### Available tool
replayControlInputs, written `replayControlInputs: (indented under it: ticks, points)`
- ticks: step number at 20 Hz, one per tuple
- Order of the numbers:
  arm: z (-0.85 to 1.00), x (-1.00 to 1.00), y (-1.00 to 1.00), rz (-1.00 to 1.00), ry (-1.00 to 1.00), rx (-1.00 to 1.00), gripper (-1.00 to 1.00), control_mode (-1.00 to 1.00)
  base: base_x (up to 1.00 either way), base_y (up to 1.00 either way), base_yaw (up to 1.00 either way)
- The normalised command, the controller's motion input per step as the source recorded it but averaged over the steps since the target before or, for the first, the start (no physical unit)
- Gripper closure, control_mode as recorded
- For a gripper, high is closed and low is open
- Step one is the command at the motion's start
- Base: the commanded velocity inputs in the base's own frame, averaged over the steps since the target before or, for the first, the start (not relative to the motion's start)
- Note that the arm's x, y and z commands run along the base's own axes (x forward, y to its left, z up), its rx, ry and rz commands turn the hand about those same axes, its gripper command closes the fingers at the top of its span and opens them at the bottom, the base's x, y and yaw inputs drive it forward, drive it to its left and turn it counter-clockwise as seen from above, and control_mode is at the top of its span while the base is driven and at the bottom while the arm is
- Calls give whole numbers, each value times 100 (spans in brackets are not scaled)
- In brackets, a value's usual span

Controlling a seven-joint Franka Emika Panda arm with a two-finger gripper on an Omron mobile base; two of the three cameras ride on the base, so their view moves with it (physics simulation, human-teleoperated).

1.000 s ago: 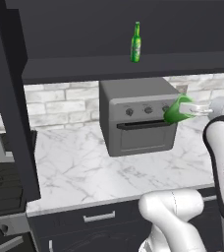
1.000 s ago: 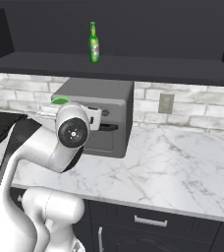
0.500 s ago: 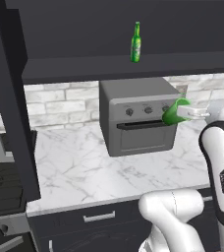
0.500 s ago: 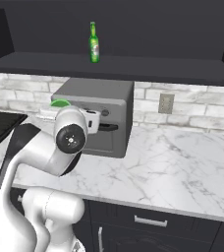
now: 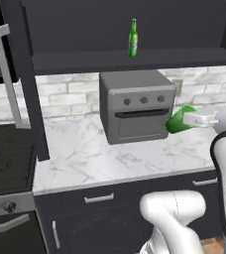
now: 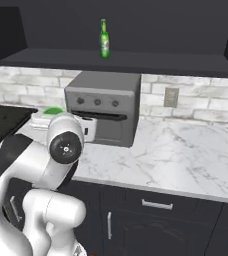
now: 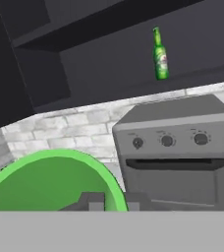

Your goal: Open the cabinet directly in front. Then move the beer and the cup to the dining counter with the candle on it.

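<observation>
The cabinet (image 5: 28, 79) stands open, its dark door swung out to the left with a silver bar handle. On its shelf the beer (image 5: 133, 38) (image 6: 104, 39) (image 7: 159, 54) stands upright, a slim green bottle. My gripper (image 5: 187, 120) (image 7: 113, 202) is shut on the rim of the cup (image 5: 177, 122) (image 6: 53, 111) (image 7: 47, 183), a bright green tumbler held on its side in the air just right of the oven front. The dining counter and the candle are out of view.
A grey toaster oven (image 5: 136, 105) sits on the marble worktop (image 5: 85, 154) under the shelf. A black stove (image 5: 6, 156) lies at the left. Dark drawers (image 6: 156, 205) run below, and a wall outlet (image 6: 171, 97) sits on the brick backsplash.
The gripper with the cup has sunk a little in front of the oven, away from the shelf. The beer has not moved.
</observation>
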Motion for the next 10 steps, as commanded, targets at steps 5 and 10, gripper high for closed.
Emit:
replayControlInputs:
  ticks: [5, 10]
  points:
    - [0, 0, 0, 0, 0, 0, 100, 100, -82, 30, -46]
    - [0, 0, 0, 0, 0, 0, 100, 100, -36, 27, -88]
